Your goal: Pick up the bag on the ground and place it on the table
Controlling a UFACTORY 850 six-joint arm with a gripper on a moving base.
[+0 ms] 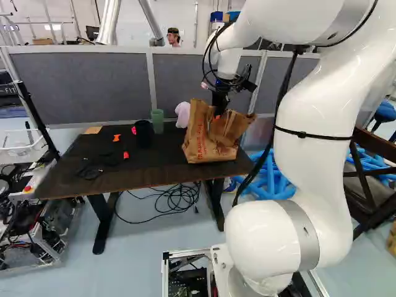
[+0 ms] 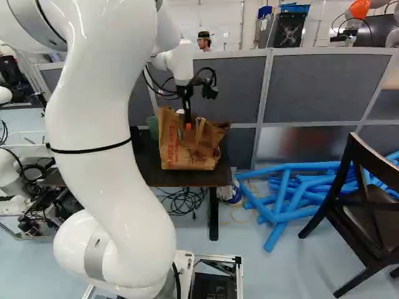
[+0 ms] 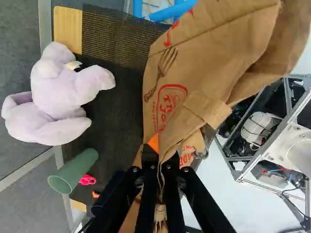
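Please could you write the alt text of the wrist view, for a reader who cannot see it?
A black gripper is closed on the upper part of a brown paper bag with red print. Beside the bag, along a dark mat, are a pale lilac stuffed toy and a green cup.

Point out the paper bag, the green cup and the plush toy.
Paper bag (image 1: 210, 143): left base view, its printed front.
Green cup (image 3: 75, 169): wrist view, its side.
Plush toy (image 3: 54, 93): wrist view, its body.

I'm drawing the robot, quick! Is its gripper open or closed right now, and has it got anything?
Gripper: jaws closed, holding the brown paper bag by its upper part.
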